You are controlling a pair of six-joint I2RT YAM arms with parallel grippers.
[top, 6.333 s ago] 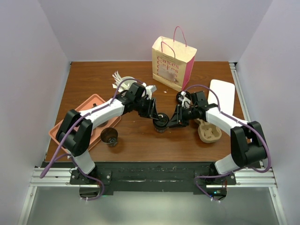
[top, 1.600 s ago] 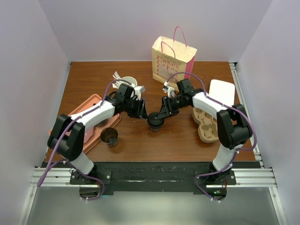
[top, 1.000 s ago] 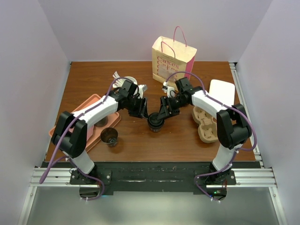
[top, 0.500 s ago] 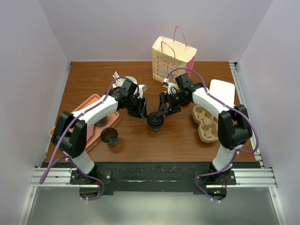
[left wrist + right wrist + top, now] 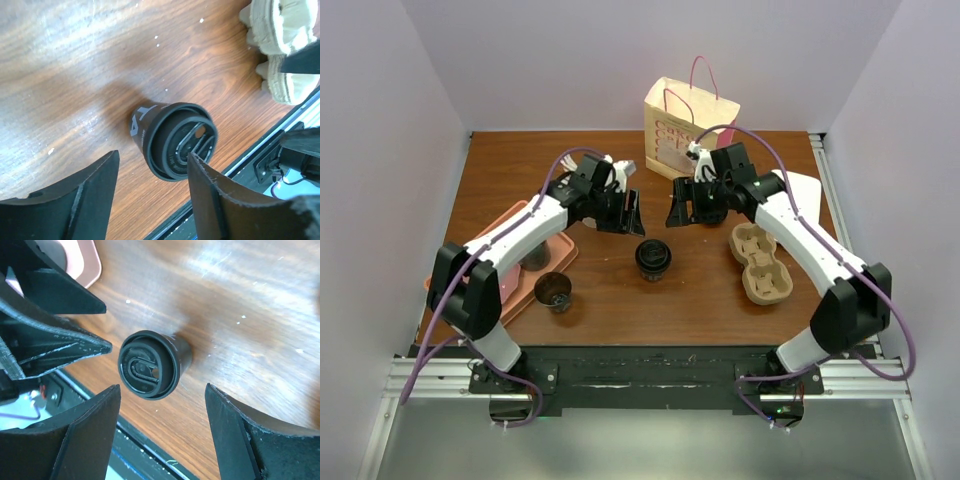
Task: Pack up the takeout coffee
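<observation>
The takeout coffee point(image 5: 653, 258) is a short dark cup with a round black lid, standing upright and alone on the wooden table. My left gripper point(image 5: 629, 213) hangs open behind and to the left of it, touching nothing. On the other side, behind and to the right, my right gripper point(image 5: 681, 214) is open too. The left wrist view looks down on the lidded cup point(image 5: 175, 140), which lies beyond the empty gap of the left gripper point(image 5: 152, 197). In the right wrist view the cup point(image 5: 150, 365) sits ahead of the wide-open right gripper point(image 5: 162, 432).
A cream and pink paper bag point(image 5: 688, 135) stands open at the back. A tan pulp cup carrier point(image 5: 762, 262) lies to the right of the cup. A pink tray point(image 5: 510, 255) and a lidless brown cup point(image 5: 554, 290) are at the left.
Both grippers, which were down at the lidded cup from either side, have opened wider and drawn up and back from it. The cup stays where it was.
</observation>
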